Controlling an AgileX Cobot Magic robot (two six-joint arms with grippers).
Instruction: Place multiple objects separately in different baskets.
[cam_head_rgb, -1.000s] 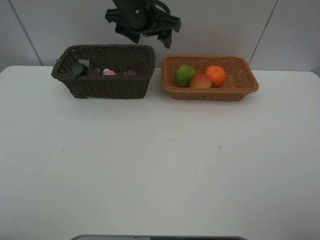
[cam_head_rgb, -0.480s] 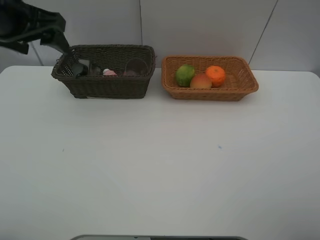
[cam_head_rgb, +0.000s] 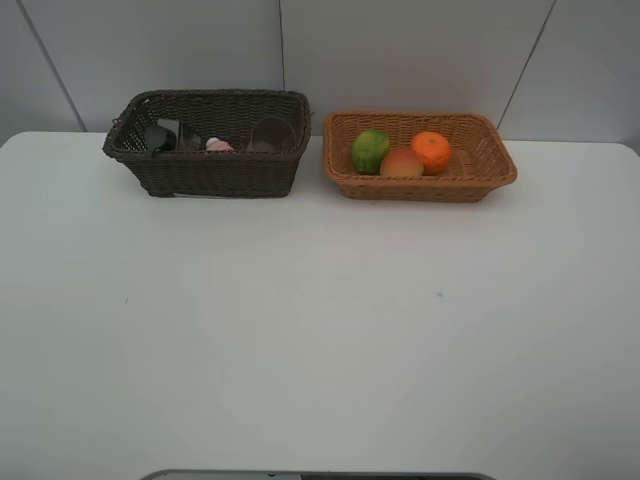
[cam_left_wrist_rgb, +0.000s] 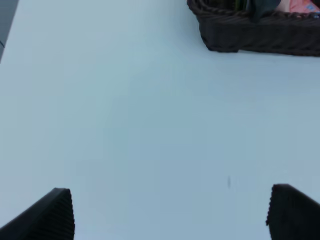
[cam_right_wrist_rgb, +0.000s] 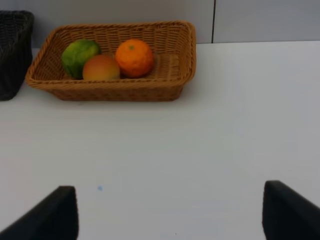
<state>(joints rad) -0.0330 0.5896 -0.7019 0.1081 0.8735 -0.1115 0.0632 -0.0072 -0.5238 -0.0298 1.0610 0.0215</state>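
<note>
fruit (cam_head_rgb: 401, 152) sits in my tan basket (cam_head_rgb: 497, 172) upper right, bottles in the dark basket (cam_head_rgb: 220, 175) upper left, table (cam_head_rgb: 320, 340) bare, both my grippers spread wide, empty: sorting looks done.

Dark basket (cam_head_rgb: 208, 142) wall hides its contents — perhaps a pink bottle (cam_head_rgb: 219, 145).

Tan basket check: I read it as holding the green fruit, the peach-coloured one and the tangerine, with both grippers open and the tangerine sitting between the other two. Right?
Not quite. The tan basket does hold all three, but the peach-coloured fruit sits in the middle, with the green fruit on one side and the tangerine on the other. The exterior high view shows it. The left gripper and right gripper are open.
</note>
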